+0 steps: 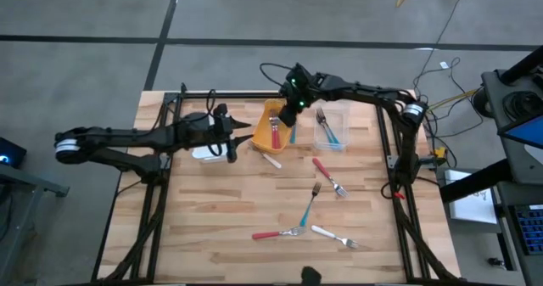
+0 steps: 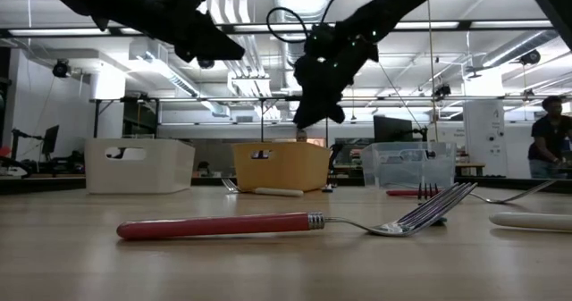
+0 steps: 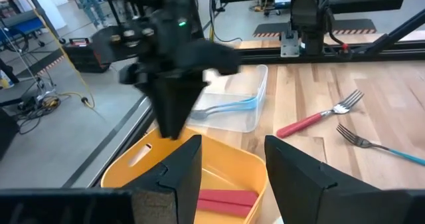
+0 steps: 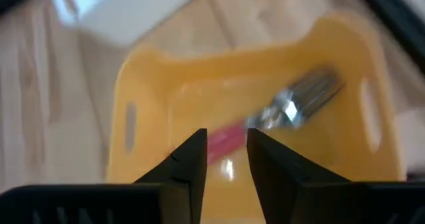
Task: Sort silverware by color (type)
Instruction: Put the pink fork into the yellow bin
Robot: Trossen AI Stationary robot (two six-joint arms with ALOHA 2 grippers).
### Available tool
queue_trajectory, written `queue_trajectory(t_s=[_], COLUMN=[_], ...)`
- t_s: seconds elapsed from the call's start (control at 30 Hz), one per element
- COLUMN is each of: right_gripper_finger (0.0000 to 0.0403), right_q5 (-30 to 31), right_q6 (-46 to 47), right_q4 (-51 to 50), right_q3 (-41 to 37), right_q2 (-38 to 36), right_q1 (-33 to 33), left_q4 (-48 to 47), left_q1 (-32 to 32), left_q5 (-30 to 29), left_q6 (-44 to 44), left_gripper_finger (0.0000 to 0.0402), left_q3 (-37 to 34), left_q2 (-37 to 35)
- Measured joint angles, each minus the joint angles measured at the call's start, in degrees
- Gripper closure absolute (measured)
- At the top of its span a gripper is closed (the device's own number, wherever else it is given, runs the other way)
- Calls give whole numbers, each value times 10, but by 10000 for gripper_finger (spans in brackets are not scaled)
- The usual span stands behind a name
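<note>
Right gripper (image 1: 288, 114) hung over orange bin (image 1: 263, 133); jaws parted slightly, empty. Left gripper (image 1: 243, 139) just beside same bin, jaws spread, empty.

Red-handled utensil (image 4: 265, 121) lay in orange bin, metal head toward one end wall. Teal forks (image 1: 329, 130) in clear bin (image 1: 342, 116), lengthwise along bin.

On table: red fork (image 1: 328, 176) diagonal, head toward front right; teal fork (image 1: 309, 203) steep diagonal, head toward back; red fork (image 1: 278, 233) roughly crosswise, head right; white fork (image 1: 334, 235) head right. White utensil (image 1: 271, 160) beside orange bin.

No readable writing.
</note>
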Motion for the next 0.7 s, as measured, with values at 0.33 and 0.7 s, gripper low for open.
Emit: queue_trajectory(t_s=[0.33, 0.7], right_gripper_finger=[323, 323], right_q5=[150, 244], right_q6=[-47, -44], right_q4=[-212, -157], right_q3=[0, -5], right_q2=[-24, -19], right_q1=[65, 80], left_q4=[1, 0], left_q1=[0, 0], left_q5=[0, 0], left_q6=[16, 17], left_gripper_finger=[257, 257], left_q3=[25, 44], left_q2=[34, 76])
